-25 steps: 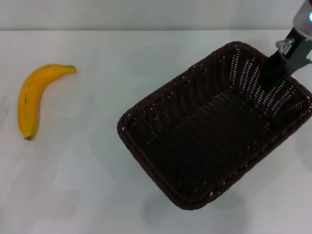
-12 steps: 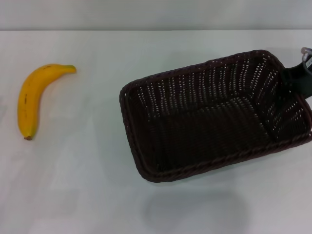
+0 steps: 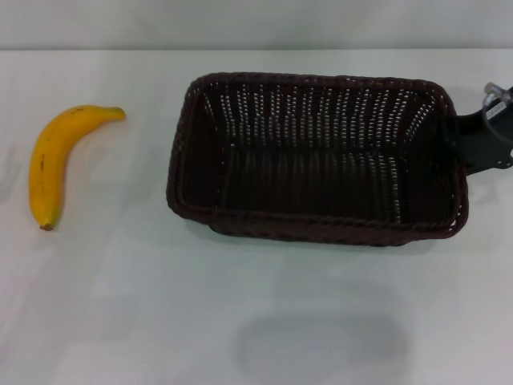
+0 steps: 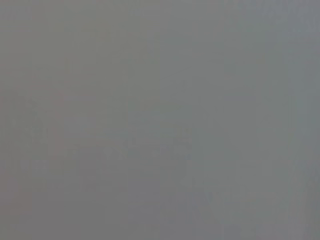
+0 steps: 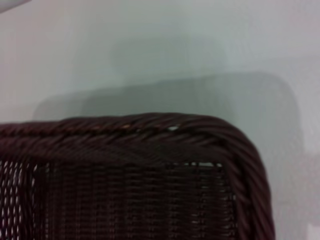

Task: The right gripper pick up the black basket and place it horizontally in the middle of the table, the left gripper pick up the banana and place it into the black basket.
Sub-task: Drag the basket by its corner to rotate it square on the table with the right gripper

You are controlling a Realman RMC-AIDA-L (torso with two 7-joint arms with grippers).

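The black basket [image 3: 317,80] hangs level above the table [image 3: 120,305], long side across my view, right of the middle, with its shadow on the tabletop nearer to me. My right gripper [image 3: 458,144] is shut on the basket's right end wall. The right wrist view shows a rounded corner of the basket's braided rim [image 5: 150,127] over the white tabletop. The yellow banana [image 3: 50,160] lies on the table at the far left, stem end pointing away and to the right. The basket is empty. My left gripper is out of view; its wrist view shows only flat grey.
The basket's shadow [image 3: 321,349] falls on the table near the front edge. The table's far edge [image 3: 256,50] meets a pale wall. Bare tabletop lies between the banana and the basket.
My right gripper has swung the basket from a slanted pose to a level, horizontal one and carried it leftward and away from me. The banana has not moved.
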